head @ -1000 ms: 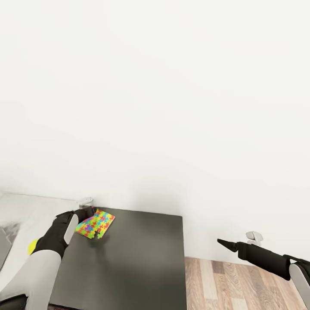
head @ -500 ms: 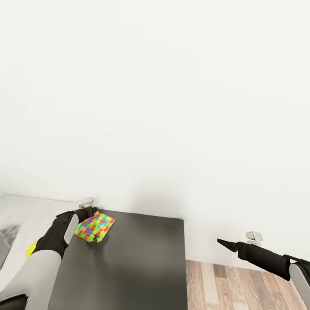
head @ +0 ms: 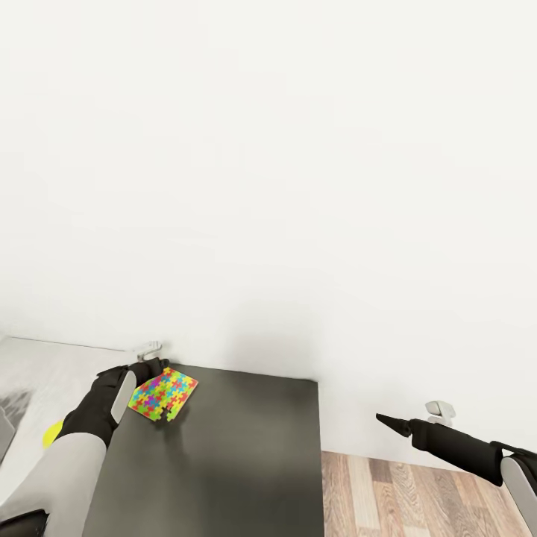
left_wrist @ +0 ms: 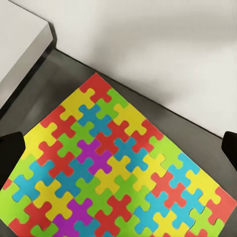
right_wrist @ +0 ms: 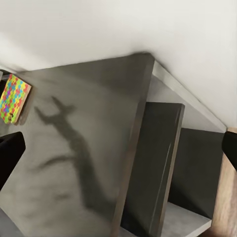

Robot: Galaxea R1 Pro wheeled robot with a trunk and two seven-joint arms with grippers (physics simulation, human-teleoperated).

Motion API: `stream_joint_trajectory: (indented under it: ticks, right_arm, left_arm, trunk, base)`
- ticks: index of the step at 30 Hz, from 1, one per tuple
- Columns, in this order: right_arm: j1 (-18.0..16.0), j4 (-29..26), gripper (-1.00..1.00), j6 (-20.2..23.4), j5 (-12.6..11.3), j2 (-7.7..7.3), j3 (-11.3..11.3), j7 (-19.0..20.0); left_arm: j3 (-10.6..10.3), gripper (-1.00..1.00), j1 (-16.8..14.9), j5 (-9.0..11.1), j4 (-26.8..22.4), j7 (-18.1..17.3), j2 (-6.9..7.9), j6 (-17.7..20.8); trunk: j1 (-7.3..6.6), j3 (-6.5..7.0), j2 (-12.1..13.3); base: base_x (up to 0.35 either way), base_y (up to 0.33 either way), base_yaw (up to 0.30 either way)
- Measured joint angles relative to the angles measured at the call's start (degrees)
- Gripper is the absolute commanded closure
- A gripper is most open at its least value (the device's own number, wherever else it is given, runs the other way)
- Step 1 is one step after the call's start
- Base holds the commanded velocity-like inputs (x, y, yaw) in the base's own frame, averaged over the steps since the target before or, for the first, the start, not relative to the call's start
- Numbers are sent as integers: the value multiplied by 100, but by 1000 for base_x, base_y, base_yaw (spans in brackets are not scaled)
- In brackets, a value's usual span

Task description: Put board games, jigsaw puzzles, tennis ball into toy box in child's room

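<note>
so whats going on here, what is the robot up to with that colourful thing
The robot's left gripper is at the multicoloured jigsaw puzzle, which lies flat near the back left corner of the dark grey table, close to the white wall. In the left wrist view the puzzle sits between the two widely spread black fingertips, so the gripper is open and nothing is gripped yet. The right gripper hangs idle beyond the table's right side, over the wooden floor.

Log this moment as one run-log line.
left gripper: open, over the jigsaw puzzle | puzzle: flat on dark table, far left corner | right gripper: idle, off the table's right side
</note>
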Motion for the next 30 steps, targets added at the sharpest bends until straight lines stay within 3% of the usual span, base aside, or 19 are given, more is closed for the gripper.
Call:
stream_joint_trajectory:
  ticks: [30]
  right_arm:
    - [-2, 22, -100, -309, 47, -1, 5, -1]
  left_arm:
    - [8, -100, 0, 1, 0, -2, 9, 0]
  trunk:
    - [0, 0, 0]
  base:
    - [0, 0, 0]
